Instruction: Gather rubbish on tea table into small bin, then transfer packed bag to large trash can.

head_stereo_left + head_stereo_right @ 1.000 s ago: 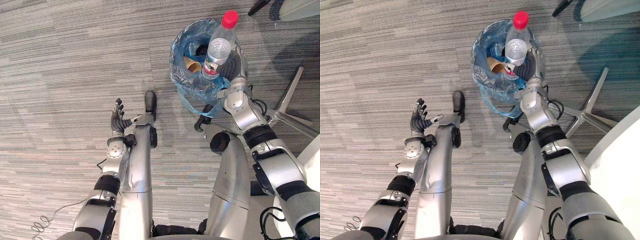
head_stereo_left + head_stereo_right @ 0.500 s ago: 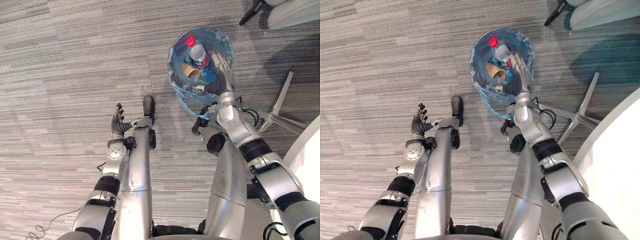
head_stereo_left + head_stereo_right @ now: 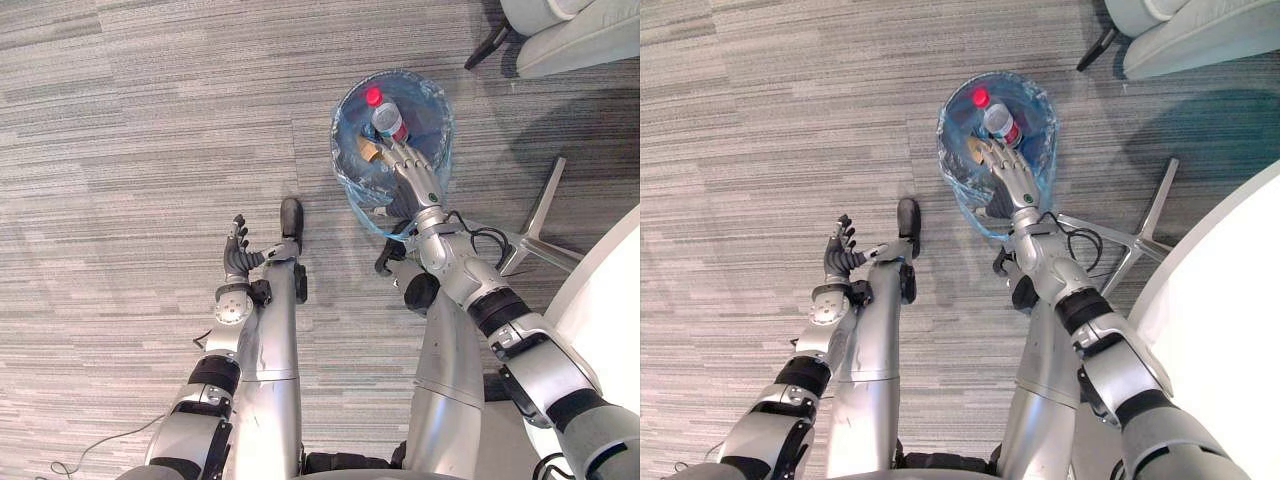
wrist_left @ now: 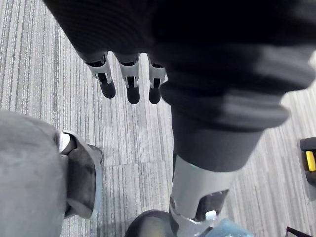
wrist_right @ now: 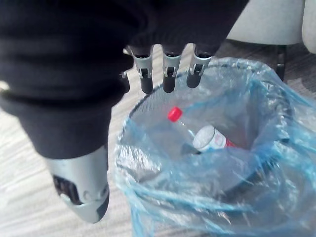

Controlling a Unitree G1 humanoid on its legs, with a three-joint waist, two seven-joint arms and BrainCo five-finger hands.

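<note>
The bottle [image 3: 387, 117] lies inside the bin [image 3: 338, 125], on its blue liner [image 3: 356, 190] beside a paper cup [image 3: 368, 150]. The right hand [image 3: 412, 172] hangs over the rim, fingers spread and empty, so the drop looks done. The left hand [image 3: 238, 258] idles above the floor [image 3: 120, 150], fingers loose.

Head pair looks straight down, sharing the small bin [image 3: 343, 160] — wrist cameras close.

The bottle [image 3: 386, 116] lay in the bin [image 3: 343, 150] beneath the right hand [image 3: 414, 178] — left hand [image 3: 238, 259] well apart leftward, a chair [image 3: 575, 30] behind.
</note>
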